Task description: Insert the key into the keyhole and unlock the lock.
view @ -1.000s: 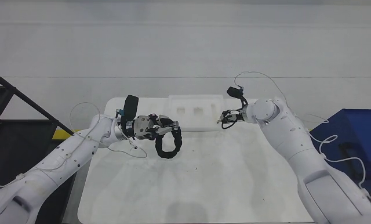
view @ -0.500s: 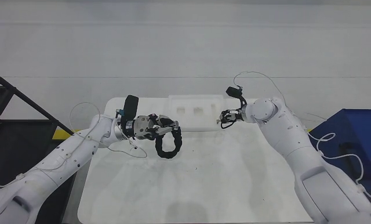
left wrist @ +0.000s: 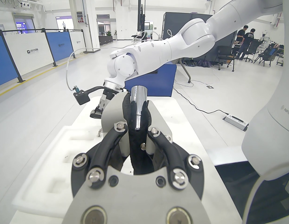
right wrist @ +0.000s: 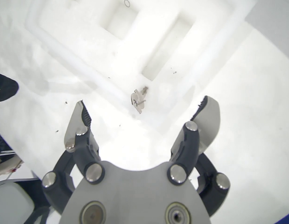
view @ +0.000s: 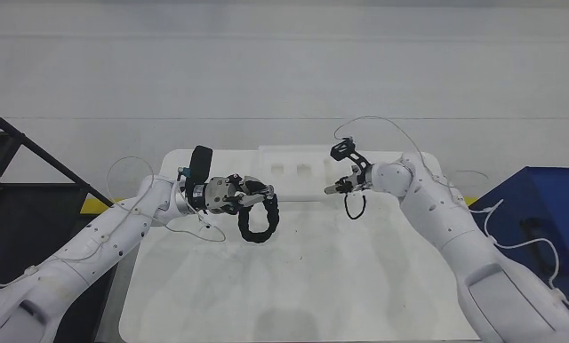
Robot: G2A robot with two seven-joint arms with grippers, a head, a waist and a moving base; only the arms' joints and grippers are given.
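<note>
My left gripper (view: 256,195) is shut on the lock, a black cable loop (view: 260,223) with a chrome cylinder (left wrist: 138,108), and holds it above the white table (view: 311,281). The cylinder's end points toward the other arm. A small silver key (right wrist: 137,100) lies on the front rim of the white foam tray (right wrist: 158,24). My right gripper (right wrist: 144,110) hangs open just above it, with one finger on each side of the key and not touching it. From above, that gripper (view: 333,188) is at the tray's right front corner.
The foam tray (view: 302,161) with its shallow pockets stands at the back of the table. A blue box (view: 533,205) stands off the table's right side and a black frame (view: 36,156) off its left. The front half of the table is bare.
My right arm has swung left and turned its wrist downward, bringing the open gripper over the key at the tray's rim. The left arm and the lock have stayed where they were.
</note>
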